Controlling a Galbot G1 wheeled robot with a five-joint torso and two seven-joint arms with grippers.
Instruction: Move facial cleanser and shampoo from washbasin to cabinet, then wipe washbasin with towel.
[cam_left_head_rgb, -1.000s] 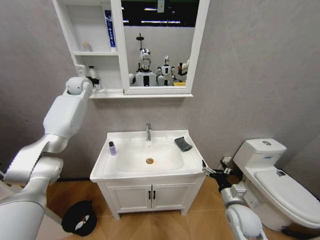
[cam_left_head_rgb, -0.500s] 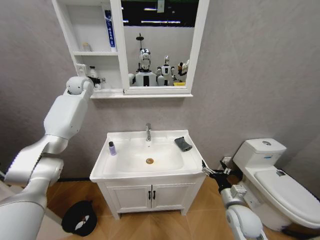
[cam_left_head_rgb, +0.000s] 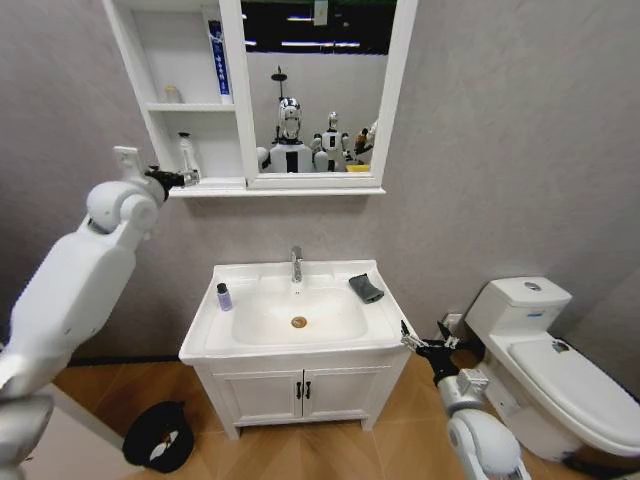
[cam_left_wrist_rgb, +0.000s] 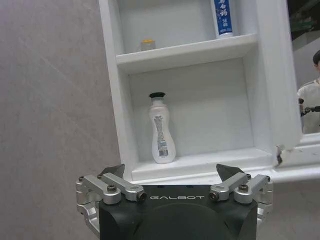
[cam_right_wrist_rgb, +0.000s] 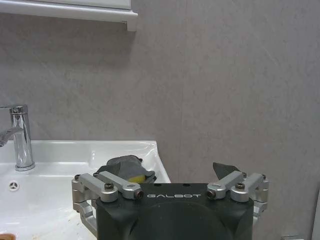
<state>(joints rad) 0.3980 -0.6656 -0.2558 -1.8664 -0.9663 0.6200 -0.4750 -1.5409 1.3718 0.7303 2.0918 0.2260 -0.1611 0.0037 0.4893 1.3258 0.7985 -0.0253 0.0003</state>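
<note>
A white bottle with a black cap (cam_left_wrist_rgb: 161, 130) stands upright on the lower shelf of the cabinet (cam_left_head_rgb: 230, 90), also seen as the bottle (cam_left_head_rgb: 186, 155) in the head view. My left gripper (cam_left_wrist_rgb: 172, 172) is open and empty, a little in front of that shelf, its place (cam_left_head_rgb: 178, 180) just left of the bottle. A small purple bottle (cam_left_head_rgb: 224, 296) stands on the washbasin (cam_left_head_rgb: 290, 345) at its left rim. I cannot tell which bottle is the cleanser and which the shampoo. The dark grey towel (cam_left_head_rgb: 366, 288) lies at the right rim. My right gripper (cam_left_head_rgb: 420, 343) waits open by the basin's front right corner.
A chrome tap (cam_right_wrist_rgb: 20, 137) rises at the back of the basin. A blue tube (cam_left_head_rgb: 219, 60) and a small jar (cam_left_head_rgb: 173, 93) sit on the upper shelf. A white toilet (cam_left_head_rgb: 540, 340) stands to the right; a black object (cam_left_head_rgb: 158, 435) lies on the floor.
My left gripper has let go of the white bottle, which stays on the lower shelf, and the arm has drawn back out of the cabinet to the left. The right arm has barely moved.
</note>
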